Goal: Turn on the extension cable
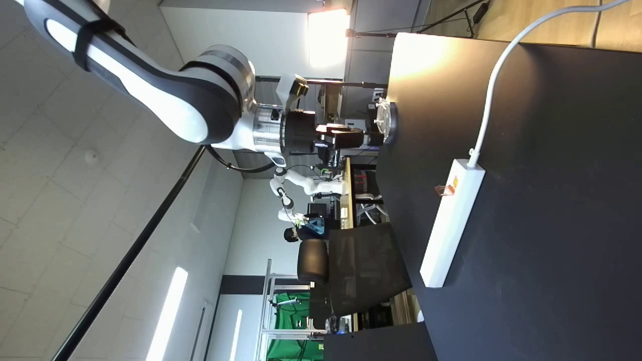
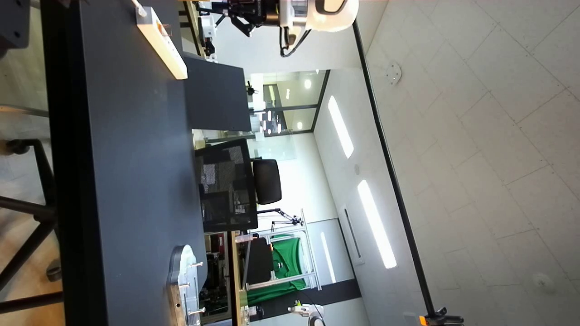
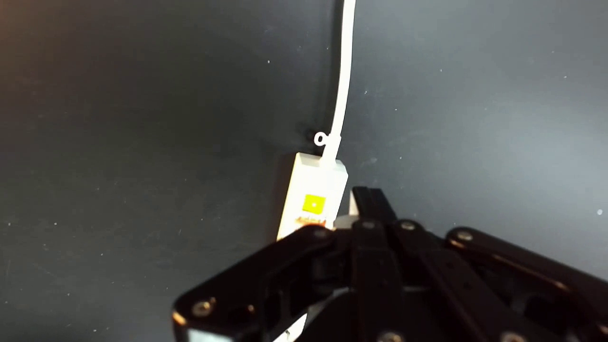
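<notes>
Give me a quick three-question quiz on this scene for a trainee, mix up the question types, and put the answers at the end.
1. Multiple choice: where on the extension cable does the orange-red switch sit?
A) Near the end with the cord
B) Near the end away from the cord
C) Exactly halfway along
2. True or false: the gripper hangs clear of the extension cable.
3. Fill in the blank: in the wrist view, the cord leaves the picture at the ____ edge.

Key:
1. A
2. True; in an exterior view, dark tabletop shows between them.
3. top
</notes>
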You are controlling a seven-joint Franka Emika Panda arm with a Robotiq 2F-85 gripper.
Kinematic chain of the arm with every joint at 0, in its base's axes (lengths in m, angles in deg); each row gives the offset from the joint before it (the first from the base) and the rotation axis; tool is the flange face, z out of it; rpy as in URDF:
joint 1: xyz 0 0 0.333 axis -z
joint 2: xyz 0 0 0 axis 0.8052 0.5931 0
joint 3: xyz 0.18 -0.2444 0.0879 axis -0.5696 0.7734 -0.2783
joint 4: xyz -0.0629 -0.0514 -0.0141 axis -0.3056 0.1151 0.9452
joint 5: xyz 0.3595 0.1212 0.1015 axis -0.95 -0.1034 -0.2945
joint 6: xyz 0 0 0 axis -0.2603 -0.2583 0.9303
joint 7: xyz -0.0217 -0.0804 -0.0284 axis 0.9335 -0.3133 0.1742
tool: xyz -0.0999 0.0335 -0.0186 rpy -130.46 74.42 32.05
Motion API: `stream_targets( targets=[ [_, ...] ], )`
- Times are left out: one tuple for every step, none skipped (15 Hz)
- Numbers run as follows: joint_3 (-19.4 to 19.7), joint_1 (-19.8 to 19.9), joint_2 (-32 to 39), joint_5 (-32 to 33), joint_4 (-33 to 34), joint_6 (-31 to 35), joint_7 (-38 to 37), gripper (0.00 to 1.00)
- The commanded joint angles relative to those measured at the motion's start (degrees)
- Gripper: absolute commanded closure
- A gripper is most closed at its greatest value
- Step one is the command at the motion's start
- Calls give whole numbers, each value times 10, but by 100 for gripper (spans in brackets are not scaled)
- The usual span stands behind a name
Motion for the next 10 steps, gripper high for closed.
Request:
stream_targets(
  targets=[
    [-16, 17, -1, 2, 0, -1, -1, 99],
    [-16, 17, -5, 1, 0, -2, -1, 99],
    [-15, 17, -8, 1, 0, -2, -1, 99],
    [-15, 17, -9, 1, 0, -2, -1, 99],
    [-15, 17, -10, 1, 0, -2, -1, 99],
    [-15, 17, -10, 1, 0, -2, -1, 99],
    [-15, 17, -10, 1, 0, -2, -1, 99],
    [-15, 17, -10, 1, 0, -2, -1, 99],
    [-15, 19, 3, -22, 16, -3, 21, 100],
    [-14, 21, 14, -25, 26, 5, 14, 100]
  ],
)
